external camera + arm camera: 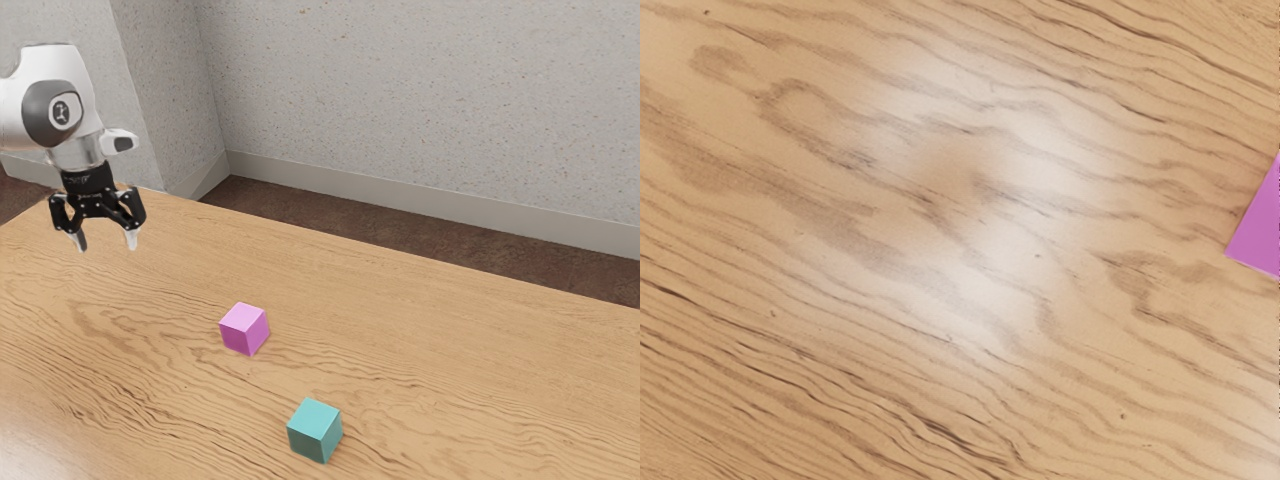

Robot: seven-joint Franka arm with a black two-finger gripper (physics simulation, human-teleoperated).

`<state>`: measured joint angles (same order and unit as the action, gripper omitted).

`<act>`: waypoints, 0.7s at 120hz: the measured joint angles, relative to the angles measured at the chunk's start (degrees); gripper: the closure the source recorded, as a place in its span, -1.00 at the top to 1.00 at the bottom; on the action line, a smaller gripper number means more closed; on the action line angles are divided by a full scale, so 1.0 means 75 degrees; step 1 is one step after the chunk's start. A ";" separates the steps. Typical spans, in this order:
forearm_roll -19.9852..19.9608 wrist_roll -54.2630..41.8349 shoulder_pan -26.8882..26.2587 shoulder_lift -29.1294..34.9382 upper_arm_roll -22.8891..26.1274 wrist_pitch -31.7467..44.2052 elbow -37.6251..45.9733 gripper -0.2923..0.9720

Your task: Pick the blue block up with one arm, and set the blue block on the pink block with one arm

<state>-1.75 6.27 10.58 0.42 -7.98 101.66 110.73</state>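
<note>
The tool point(106, 243) hangs above the desk point(480, 340) at the exterior view's left, its two fingers spread wide and gripping nothing. The wood beneath it is bare. The pink block point(245, 328) sits on the desk well apart from the tool, toward the exterior view's right (the wrist view catches one corner of it). The blue block point(315, 430), more teal than blue, rests farther from the tool, past the pink block, near it but not touching.

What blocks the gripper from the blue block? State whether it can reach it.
Probably yes. The gripper hangs open above the table, the blue block stands with its top bare, and the pink block sits apart from it.
</note>
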 joint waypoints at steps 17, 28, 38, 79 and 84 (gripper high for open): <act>-0.0059 0.0314 -0.0076 -0.0154 0.0424 0.1153 0.0603 0.50; -0.0066 0.0466 -0.0308 -0.0371 0.0877 0.1752 0.0754 0.50; -0.0062 0.0582 -0.2034 -0.0473 0.1045 0.2164 0.0825 0.49; -0.0814 0.0927 -0.3880 -0.0764 0.1255 0.3310 0.1803 0.46; -0.0838 0.0909 -0.3816 -0.0842 0.1260 0.3374 0.1816 0.47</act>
<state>-8.04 13.09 -18.04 -5.90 1.47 126.97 124.35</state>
